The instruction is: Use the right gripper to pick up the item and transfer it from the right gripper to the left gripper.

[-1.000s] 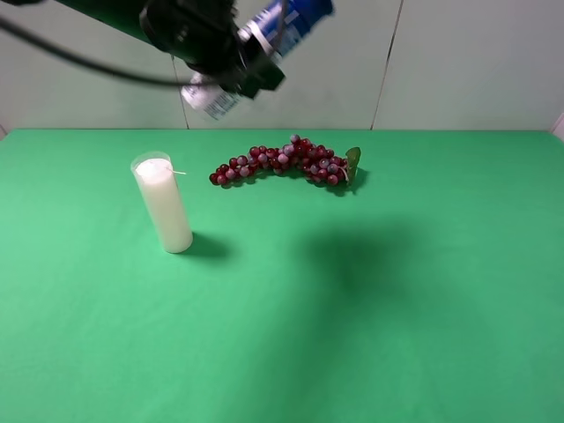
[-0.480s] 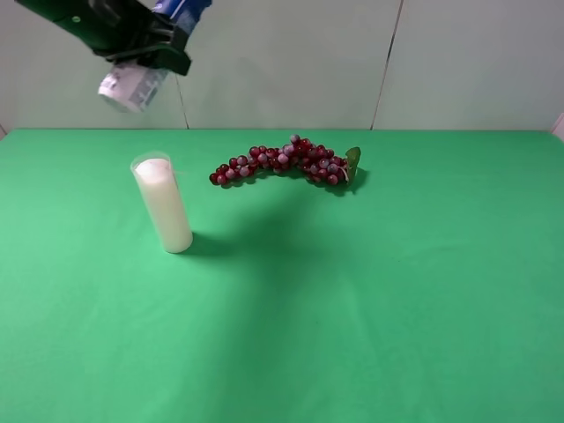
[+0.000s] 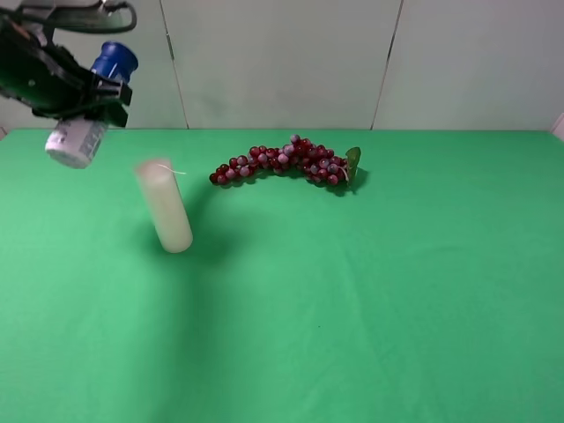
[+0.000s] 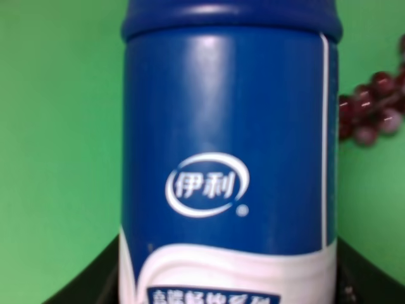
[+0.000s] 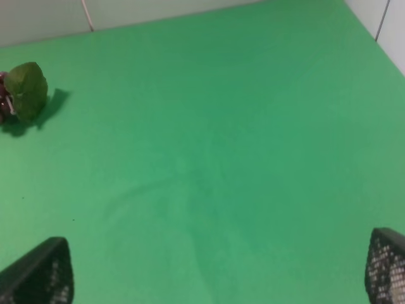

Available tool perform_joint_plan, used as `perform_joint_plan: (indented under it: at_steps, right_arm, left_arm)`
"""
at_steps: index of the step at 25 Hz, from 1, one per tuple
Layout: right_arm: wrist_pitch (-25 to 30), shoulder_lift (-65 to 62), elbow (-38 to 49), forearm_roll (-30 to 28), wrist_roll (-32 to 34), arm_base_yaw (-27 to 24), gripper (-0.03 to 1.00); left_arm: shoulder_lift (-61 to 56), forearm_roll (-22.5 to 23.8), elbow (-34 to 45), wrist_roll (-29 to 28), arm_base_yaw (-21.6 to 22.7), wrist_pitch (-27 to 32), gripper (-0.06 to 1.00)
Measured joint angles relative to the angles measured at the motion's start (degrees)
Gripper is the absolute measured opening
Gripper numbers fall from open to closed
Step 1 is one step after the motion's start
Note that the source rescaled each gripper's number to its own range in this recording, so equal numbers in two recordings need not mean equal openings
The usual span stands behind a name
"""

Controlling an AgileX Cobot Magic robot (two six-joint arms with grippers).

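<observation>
Bottle [image 3: 91,106] sits tilted in the closed jaws of the left gripper [image 3: 81,95], high over the green surface [image 3: 352,291]; the right gripper [image 5: 215,278], empty, has jaws spread wide.

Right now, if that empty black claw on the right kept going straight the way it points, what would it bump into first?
Probably only the bare green table cloth; nothing lies between the right gripper fingertips, though depth is unclear.

The item [image 4: 228,164] has a glossy, smooth blue wrap with printed white lettering, catching soft highlights. Beneath it, the table [image 3: 370,300] wears matt green cloth, faintly creased. The grapes [image 3: 282,162] look shiny, plastic-like; the candle [image 3: 165,206] waxy, matt.
</observation>
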Motion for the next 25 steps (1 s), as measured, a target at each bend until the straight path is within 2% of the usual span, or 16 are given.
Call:
perform_joint_plan:
  at_steps: [13,25]
  right_arm:
    - [0.0,0.0,0.0,0.0,0.0,0.0,1.00]
    - [-0.1,0.0,0.0,0.1,0.0,0.0,1.00]
  left_arm:
    - [12.5,0.1,2.2,-1.4,2.8,-3.6,0.00]
    - [18.2,0.1,2.4,-1.6,5.2,-7.9,0.00]
